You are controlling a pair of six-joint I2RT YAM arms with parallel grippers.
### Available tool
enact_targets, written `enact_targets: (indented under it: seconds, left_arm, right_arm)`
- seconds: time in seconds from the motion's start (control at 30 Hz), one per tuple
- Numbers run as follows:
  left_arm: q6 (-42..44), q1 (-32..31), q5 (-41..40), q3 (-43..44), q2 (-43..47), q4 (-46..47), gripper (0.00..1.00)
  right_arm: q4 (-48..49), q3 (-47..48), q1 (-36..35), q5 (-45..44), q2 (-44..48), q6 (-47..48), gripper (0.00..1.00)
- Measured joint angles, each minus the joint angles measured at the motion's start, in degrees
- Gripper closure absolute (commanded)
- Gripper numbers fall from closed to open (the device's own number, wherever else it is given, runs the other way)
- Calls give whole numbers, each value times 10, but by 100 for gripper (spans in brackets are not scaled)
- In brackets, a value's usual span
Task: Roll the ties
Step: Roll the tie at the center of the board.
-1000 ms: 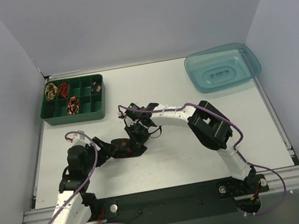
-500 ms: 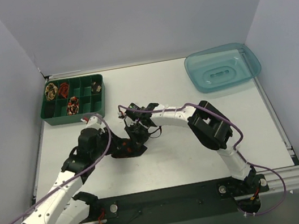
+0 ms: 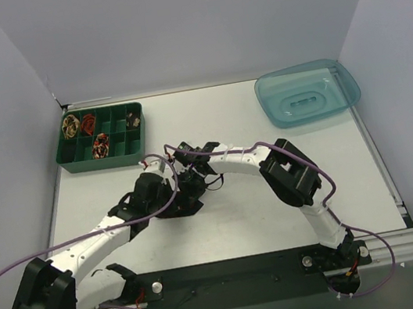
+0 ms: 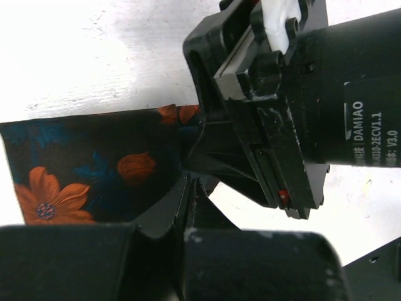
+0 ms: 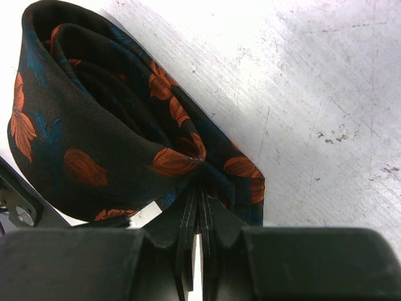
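The dark floral tie point(image 5: 94, 125) lies partly rolled at mid tabletop point(image 3: 208, 114), between the two arms. The right pincer point(image 5: 197, 188) is clenched on a bunched fold of it, and the left pincer point(image 4: 190, 188) is pinched tight on its edge just beside. Other coiled ties point(image 3: 100, 146) sit in the green divided tray point(image 3: 105, 163) at far left.

Left arm point(image 3: 95, 244) is lying low and stretching from its base toward 2 o'clock, with the wrist almost level. Left end effector point(image 4: 188, 194) is pressing its fingers together on the edge of the tie point(image 5: 94, 138). Right arm point(image 3: 298, 179) is rising toward 11 o'clock and folding at the elbow, with the forearm running toward 9 o'clock. Right end effector point(image 5: 197, 204) is pinching the same tie at its fold. Both end effectors are sitting just beside each other.
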State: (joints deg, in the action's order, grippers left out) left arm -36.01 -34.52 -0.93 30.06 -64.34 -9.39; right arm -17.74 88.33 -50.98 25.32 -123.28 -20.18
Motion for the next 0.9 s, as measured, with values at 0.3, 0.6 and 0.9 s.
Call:
enact_targets:
  seconds: [0.3,0.6,0.9]
  left_arm:
    - [-5,-20,-23,10,-60,32,100]
    - [-15,-28,-54,19,-82,39,100]
    - [-51,-29,-98,19,-82,35,100]
  right_arm:
    - [2,-2,3,4,0,-6,94]
    - [5,-4,3,5,0,-9,95]
    - [4,-4,3,5,0,-9,96]
